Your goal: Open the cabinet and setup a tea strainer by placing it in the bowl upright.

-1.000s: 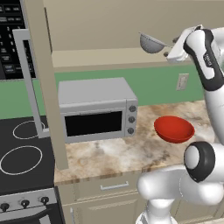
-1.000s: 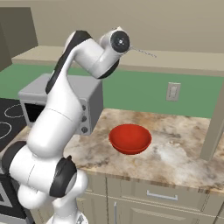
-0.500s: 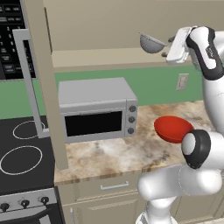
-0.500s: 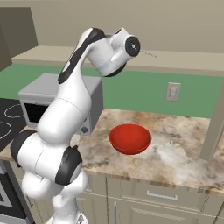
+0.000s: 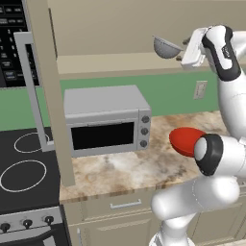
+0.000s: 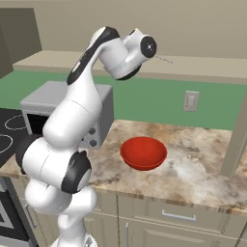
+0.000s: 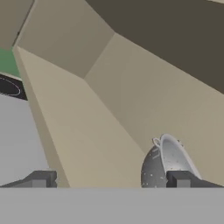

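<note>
The cabinet's door stands swung open, edge-on, with its silver bar handle facing left. On the shelf inside rests the tea strainer, a grey half-sphere. My gripper is open right beside it. In the hand view the tea strainer lies tipped on its side against the inner side of one finger, and the gripper has its jaws wide apart. The red bowl sits on the marble counter, half hidden by my elbow in the left base view.
A grey microwave stands on the counter left of the bowl. A black stove lies further left, drawers sit below. An upright beige panel rises at the counter's right end.
The arm's elbow swung up and across in front of the bowl. The hand edged closer to the strainer, which has stayed where it was.
</note>
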### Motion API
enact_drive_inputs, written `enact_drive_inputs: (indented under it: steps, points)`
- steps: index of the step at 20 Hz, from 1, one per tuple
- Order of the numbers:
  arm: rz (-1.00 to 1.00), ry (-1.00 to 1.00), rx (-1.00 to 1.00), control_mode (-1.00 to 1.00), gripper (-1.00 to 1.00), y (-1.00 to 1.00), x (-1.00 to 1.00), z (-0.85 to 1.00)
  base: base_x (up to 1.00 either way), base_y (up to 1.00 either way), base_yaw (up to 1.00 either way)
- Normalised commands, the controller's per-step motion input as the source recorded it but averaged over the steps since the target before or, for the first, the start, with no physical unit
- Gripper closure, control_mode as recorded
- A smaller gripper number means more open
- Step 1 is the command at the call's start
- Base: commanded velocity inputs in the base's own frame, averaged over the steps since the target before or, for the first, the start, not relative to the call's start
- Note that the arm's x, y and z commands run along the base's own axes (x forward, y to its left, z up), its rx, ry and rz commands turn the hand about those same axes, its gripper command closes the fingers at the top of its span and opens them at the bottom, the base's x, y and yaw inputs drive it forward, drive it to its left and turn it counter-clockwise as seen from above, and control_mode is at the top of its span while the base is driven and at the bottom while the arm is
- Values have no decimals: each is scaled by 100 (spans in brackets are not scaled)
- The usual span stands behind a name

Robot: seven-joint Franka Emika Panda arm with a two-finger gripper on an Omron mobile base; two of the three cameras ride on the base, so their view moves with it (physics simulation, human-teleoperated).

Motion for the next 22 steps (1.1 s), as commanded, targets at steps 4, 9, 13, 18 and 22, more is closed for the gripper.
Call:
enact_drive_inputs:
  steps: [4, 9, 13, 18, 22]
  points:
    - [-1, 0, 0, -100, -100, 0, 22, 0, 0, 0, 0]
    - [-6, 0, 0, -100, -100, 0, 26, 0, 0, 0, 0]
    - [-8, 0, 0, -100, -100, 0, 25, 0, 0, 0, 0]
    - [-11, 1, -3, -100, -100, 0, 27, 0, 0, 0, 0]
    - [-11, 3, -5, -100, -100, 0, 19, 0, 0, 0, 0]
